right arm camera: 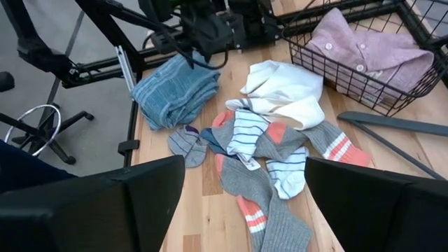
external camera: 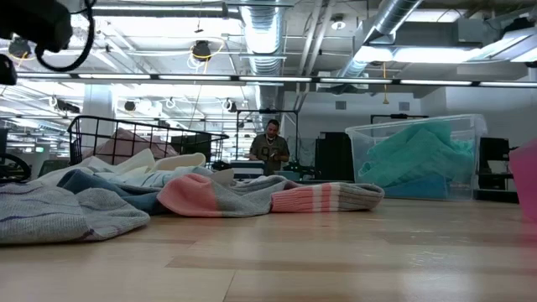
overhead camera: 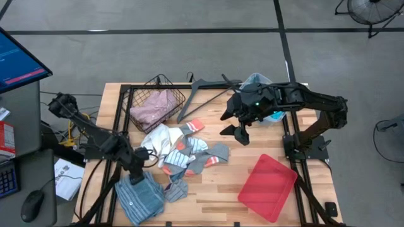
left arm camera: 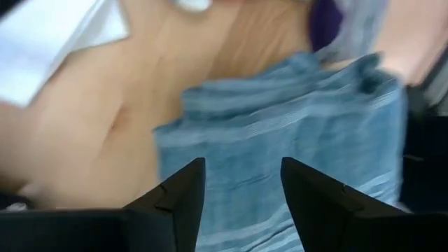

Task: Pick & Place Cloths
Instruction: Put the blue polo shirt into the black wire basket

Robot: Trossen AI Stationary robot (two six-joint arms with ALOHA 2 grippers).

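positioning for the pick: the left gripper [overhead camera: 135, 169] hangs low over the blue-grey striped cloth [overhead camera: 140, 197] at the near left corner of the table [overhead camera: 214, 189]. in the left wrist view its two fingers [left arm camera: 178, 199] stand apart with a clear gap, and the striped fabric [left arm camera: 294, 147] fills the space beyond them; nothing is held.

the remaining cloths lie in a loose pile [overhead camera: 186, 151] near the table's middle: a white garment [overhead camera: 158, 137], striped socks, and grey socks with orange trim [right arm camera: 269, 210]. a pink checked garment [overhead camera: 154, 104] already sits inside the wire basket [overhead camera: 134, 120] at the far left. a clear bin [external camera: 415, 155] at the far right holds turquoise fabric.

the right gripper [overhead camera: 235, 130] is raised over the table between the pile and the bin, fingers spread wide and empty, looking down on the pile.

recommended procedure for the step in hand:
- lower the left fingers until they straddle a raised fold, not flat fabric.
- close fully before lifting; soft cloth is likely to slip from a shallow pinch.
- lift straight up, keeping clear of the small sock [right arm camera: 185, 143] lying just beside the striped cloth.
- keep the right arm clear of the hanger [overhead camera: 202, 94] and the red tray [overhead camera: 268, 187].
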